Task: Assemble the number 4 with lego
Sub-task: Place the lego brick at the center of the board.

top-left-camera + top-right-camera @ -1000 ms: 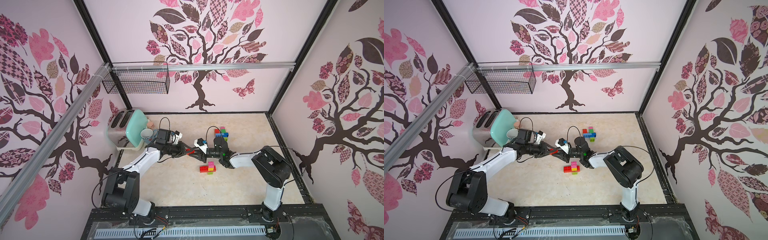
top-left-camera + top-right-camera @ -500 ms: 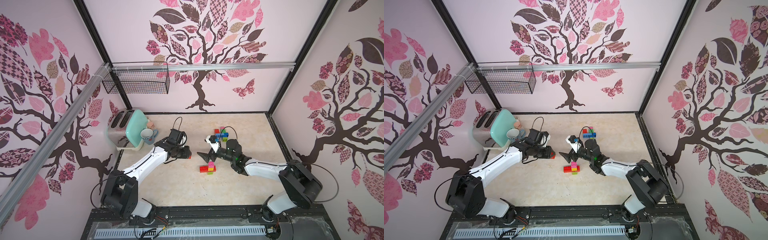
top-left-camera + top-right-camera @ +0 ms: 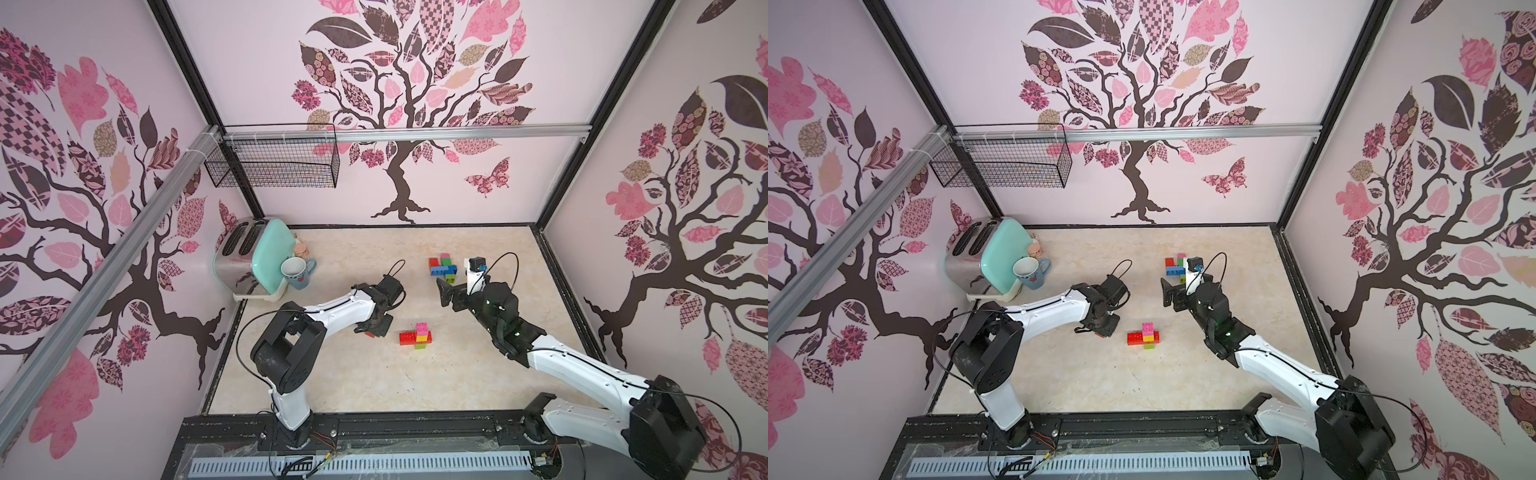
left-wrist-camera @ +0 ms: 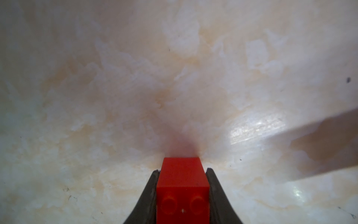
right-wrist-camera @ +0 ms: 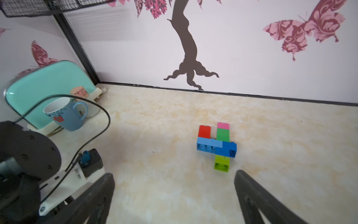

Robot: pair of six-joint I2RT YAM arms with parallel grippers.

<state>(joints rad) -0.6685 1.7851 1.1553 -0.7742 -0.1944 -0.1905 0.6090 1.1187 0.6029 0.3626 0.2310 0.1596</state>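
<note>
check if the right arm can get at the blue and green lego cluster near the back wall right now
Probably yes. The right arm sits just short of the lego cluster, its jaws stand wide open and empty, and only bare table lies between them.

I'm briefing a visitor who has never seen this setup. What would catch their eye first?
The big pink-and-brown tree decals all around dominate. On the table, a bright lego cluster lies in the middle and a second lego cluster farther back, ahead of the open right gripper. The left gripper is clamped on a red brick, and a mint toaster sits in the back left corner.
</note>
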